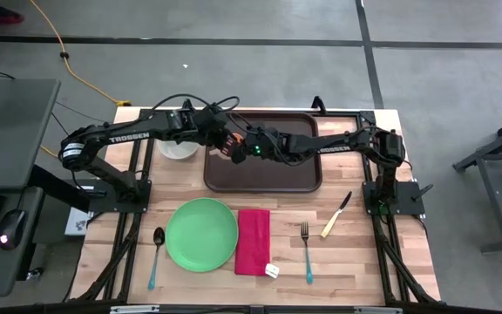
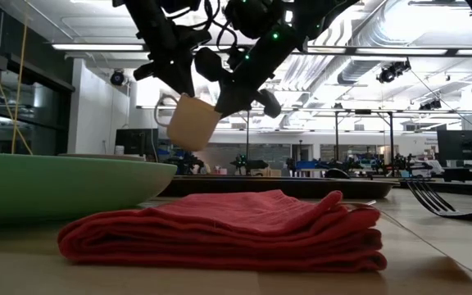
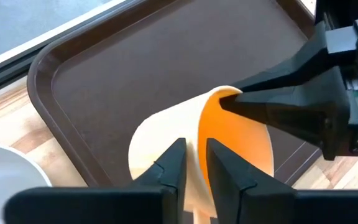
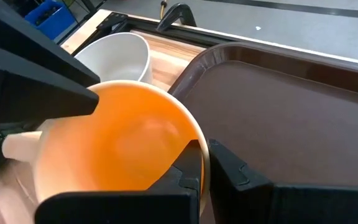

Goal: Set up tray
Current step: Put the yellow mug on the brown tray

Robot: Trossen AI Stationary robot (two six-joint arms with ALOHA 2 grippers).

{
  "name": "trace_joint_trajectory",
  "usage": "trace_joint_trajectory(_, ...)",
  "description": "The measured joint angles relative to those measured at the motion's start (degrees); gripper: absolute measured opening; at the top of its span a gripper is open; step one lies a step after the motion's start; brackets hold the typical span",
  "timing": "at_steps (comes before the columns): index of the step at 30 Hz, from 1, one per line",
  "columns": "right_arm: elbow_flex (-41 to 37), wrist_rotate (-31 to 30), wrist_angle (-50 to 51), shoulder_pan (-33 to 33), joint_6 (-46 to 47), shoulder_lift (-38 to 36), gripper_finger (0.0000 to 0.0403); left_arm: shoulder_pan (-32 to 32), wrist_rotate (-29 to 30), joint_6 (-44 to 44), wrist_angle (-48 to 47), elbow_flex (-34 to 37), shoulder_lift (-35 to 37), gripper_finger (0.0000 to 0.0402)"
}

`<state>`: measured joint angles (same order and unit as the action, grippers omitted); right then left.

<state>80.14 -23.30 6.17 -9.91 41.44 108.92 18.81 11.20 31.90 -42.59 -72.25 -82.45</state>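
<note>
Right now both grippers are pinching the orange cup's (image 4: 117, 146) rim: the left gripper (image 3: 194, 165) and the right gripper (image 4: 205, 165), with the tray (image 1: 273, 174) lying flat directly beneath them. Seemingly stiff, light and slick, the tray is asking for a rim hold. Arms are hiding part of its floor.

dark brown tray (image 1: 273, 174), green plate (image 1: 200, 234), red napkin (image 1: 253, 242)

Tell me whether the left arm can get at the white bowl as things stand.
Probably not right now. The left gripper is pinched on the rim of the orange cup, which the right gripper also grips above the tray. The white bowl sits partly under the left arm beside the tray.
</note>
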Motion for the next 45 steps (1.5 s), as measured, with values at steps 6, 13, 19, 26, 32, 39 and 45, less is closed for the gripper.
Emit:
trace_joint_trajectory(6,0.0,-0.37,0.07,0.1,-0.4,0.0,0.0,0.02,-0.52,-0.76,-0.02,0.0,0.02,0.003)
trace_joint_trajectory(13,0.0,-1.87,0.26,0.63,-0.55,0.0,0.0,0.0,-1.7,-1.8,-0.04,0.0,0.02,0.0044)
trace_joint_trajectory(19,0.0,-1.78,-0.08,0.61,-1.26,0.0,0.0,0.0,-2.66,-2.12,0.0,0.0,0.02,0.0077)
trace_joint_trajectory(26,0.0,-2.28,-0.52,0.72,-1.81,0.0,0.0,0.0,-3.33,-2.32,0.21,0.0,0.03,0.0078)
trace_joint_trajectory(32,0.0,-4.21,-0.52,1.25,-2.07,0.0,0.0,0.0,-3.73,-3.17,0.35,0.0,0.04,0.0063)
trace_joint_trajectory(39,0.0,-7.21,-0.7,2.04,-3.0,0.0,0.0,0.0,-4.4,-4.47,0.58,0.0,0.07,0.005)
trace_joint_trajectory(45,0.0,-7.89,-0.7,2.16,-3.13,0.0,0.0,0.0,-4.71,-4.46,0.76,0.0,0.07,0.0049)
